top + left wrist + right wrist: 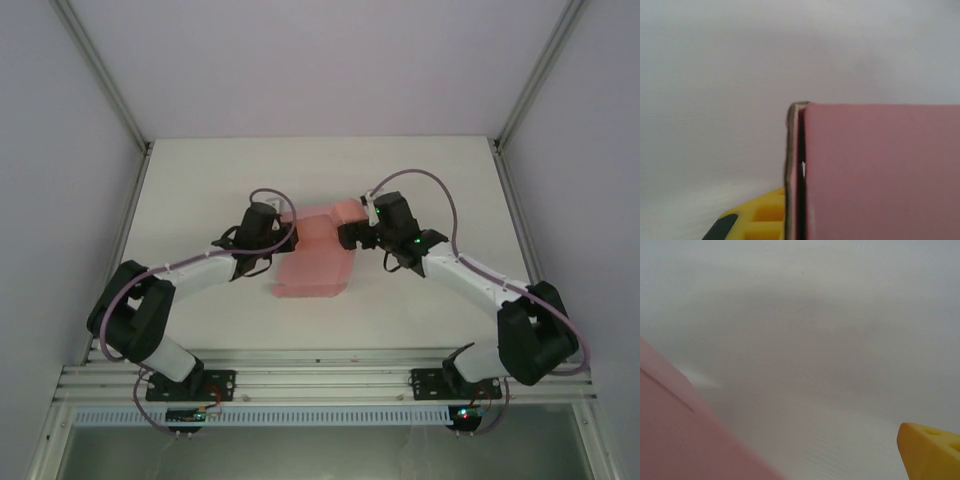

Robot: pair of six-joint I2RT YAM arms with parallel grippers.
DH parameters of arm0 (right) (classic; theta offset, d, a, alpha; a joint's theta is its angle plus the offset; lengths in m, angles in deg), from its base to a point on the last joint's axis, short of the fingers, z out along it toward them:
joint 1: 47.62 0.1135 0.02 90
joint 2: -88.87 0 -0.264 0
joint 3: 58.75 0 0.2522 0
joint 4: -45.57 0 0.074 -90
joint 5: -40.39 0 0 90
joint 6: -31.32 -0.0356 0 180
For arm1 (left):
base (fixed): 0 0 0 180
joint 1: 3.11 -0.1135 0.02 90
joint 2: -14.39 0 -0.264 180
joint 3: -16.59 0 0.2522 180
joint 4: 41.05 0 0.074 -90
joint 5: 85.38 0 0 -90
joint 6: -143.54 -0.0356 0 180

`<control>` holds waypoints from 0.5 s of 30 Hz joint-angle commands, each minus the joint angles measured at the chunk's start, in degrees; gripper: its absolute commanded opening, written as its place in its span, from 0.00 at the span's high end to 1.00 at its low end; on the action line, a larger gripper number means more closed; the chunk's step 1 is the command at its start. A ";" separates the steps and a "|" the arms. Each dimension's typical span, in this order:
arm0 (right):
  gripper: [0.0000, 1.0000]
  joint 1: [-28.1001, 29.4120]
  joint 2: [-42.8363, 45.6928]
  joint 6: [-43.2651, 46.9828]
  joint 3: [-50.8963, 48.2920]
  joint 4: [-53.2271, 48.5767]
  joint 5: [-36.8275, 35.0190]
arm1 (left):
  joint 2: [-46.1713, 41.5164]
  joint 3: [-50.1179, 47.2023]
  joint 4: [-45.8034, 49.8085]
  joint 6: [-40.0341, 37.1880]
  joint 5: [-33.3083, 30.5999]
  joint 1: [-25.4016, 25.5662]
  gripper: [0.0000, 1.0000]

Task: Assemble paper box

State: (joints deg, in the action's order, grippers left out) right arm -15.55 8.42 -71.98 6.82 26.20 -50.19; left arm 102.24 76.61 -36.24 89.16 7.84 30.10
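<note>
The pink paper box (pixel 313 262) lies partly folded in the middle of the white table, one flap reaching toward the back right. My left gripper (pixel 287 226) is at its back left edge, shut on a raised pink panel. In the left wrist view that panel (pixel 880 170) stands edge-on against one yellow finger (pixel 762 220), the other finger hidden behind it. My right gripper (pixel 352 230) hovers at the box's back right flap, open. In the right wrist view the pink card (pixel 675 435) crosses the lower left corner and one yellow fingertip (pixel 932 450) shows at lower right, with bare table between.
The white table (pixel 200 190) is walled by pale panels and metal frame posts left and right. An aluminium rail (pixel 320 380) carrying both arm bases runs along the near edge.
</note>
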 commanded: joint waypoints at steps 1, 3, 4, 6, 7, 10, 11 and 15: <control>0.01 1.65 -2.88 0.67 2.71 2.43 2.23 | -0.23 2.26 -1.05 0.01 2.29 0.01 1.00; 0.01 2.14 -3.88 0.64 3.27 2.02 1.39 | -0.40 2.18 -0.85 0.07 2.30 0.07 1.00; 0.01 2.29 -3.93 0.64 3.47 1.79 1.20 | -0.49 2.16 -0.71 0.02 2.15 0.06 1.00; 0.01 2.38 -3.48 0.64 3.28 1.07 0.75 | -0.74 1.99 -0.20 0.05 1.55 0.01 1.00; 0.01 2.37 -2.97 0.64 3.10 0.36 0.58 | -0.84 1.87 -0.02 -0.02 1.28 0.02 1.00; 0.01 2.37 -0.05 0.37 2.34 -2.51 0.58 | -1.28 1.33 0.55 0.14 0.56 -0.44 1.00; 0.01 2.29 1.52 0.45 1.90 -3.45 0.61 | -1.43 1.16 0.94 0.16 0.48 -0.82 1.00; 0.01 2.11 9.65 1.36 0.07 -8.03 0.49 | -2.12 0.70 2.43 -0.52 0.73 -2.16 1.00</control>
State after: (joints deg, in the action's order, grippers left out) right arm -13.82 12.08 -71.66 7.47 22.35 -50.25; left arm 102.17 76.61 -34.74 89.16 8.08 28.92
